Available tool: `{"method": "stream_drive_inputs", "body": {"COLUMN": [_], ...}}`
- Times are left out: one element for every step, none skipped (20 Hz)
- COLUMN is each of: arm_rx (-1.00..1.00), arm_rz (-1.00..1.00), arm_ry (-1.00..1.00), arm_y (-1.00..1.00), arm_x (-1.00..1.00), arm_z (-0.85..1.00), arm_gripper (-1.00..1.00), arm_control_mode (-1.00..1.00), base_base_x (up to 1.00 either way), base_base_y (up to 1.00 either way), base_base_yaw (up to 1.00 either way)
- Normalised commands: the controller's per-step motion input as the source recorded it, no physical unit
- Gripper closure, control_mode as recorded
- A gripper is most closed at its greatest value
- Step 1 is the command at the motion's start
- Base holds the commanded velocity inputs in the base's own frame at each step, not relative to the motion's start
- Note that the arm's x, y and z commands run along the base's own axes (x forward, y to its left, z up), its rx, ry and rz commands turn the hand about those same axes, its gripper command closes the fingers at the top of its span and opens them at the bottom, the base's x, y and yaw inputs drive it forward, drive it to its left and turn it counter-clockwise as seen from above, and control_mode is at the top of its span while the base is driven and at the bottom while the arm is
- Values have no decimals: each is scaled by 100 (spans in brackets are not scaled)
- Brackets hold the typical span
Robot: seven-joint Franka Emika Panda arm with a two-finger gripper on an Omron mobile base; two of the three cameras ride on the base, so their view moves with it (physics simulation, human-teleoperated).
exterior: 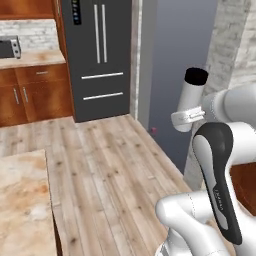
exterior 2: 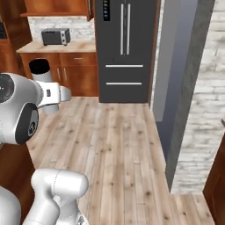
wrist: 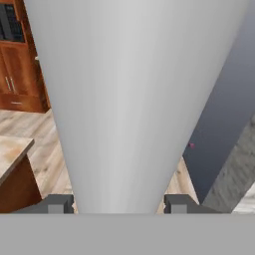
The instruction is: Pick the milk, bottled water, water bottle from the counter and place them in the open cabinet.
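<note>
Left base view, hand view and right base view together show you the gripper (exterior: 187, 117) clenched around the water bottle (exterior: 191, 95), which is lifted clear of any surface and carried in the air over the plank floor (exterior: 115, 165). You can read the grasp from the hand view, where the two dark fingertips (wrist: 59, 204) stand on either side of the cylinder's lower body with no gap showing between pad and metal. The hold sits low on the bottle, near its base, probably so that the capped end leads and the body can be stood on a shelf without the hand fouling the shelf board. In the left base view the bottle leans a little, its top tipped toward the right; in the right base view it stands close to upright beside the arm's wrist. The counter (exterior: 22, 200) lies well apart, low at the left of the left base view, so the bottle has left it; the open cabinet cannot be made out with certainty from these views, and you should judge the carry as mid-transit. As for the bottle itself: a slim, smooth cylinder of pale silver-grey, unlabelled, with soft vertical shading, closed by a squat black cap (exterior: 196, 76) slightly wider than the body. Its smooth wall may slip if the hold loosens.
</note>
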Motion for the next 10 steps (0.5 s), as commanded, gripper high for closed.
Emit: {"method": "stream_drive_inputs", "body": {"arm_rx": [0, 0, 0, 0, 0, 0, 0, 0, 0, 0], "arm_rz": [0, 0, 0, 0, 0, 0, 0, 0, 0, 0], "arm_ry": [0, 0, 0, 0, 0, 0, 0, 0, 0, 0], "arm_y": [0, 0, 0, 0, 0, 0, 0, 0, 0, 0], "arm_x": [0, 0, 0, 0, 0, 0, 0, 0, 0, 0], "arm_z": [0, 0, 0, 0, 0, 0, 0, 0, 0, 0], "arm_gripper": [100, 100, 100, 100, 100, 100, 100, 100, 100, 100], "arm_control_mode": [100, 100, 100, 100, 100, 100, 100, 100, 100, 100], "base_base_x": [100, 98, 91, 91, 86, 91, 86, 88, 86, 86], "base_base_y": [0, 0, 0, 0, 0, 0, 0, 0, 0, 0], "base_base_yaw": [0, 0, 0, 0, 0, 1, 1, 2, 2, 2]}}
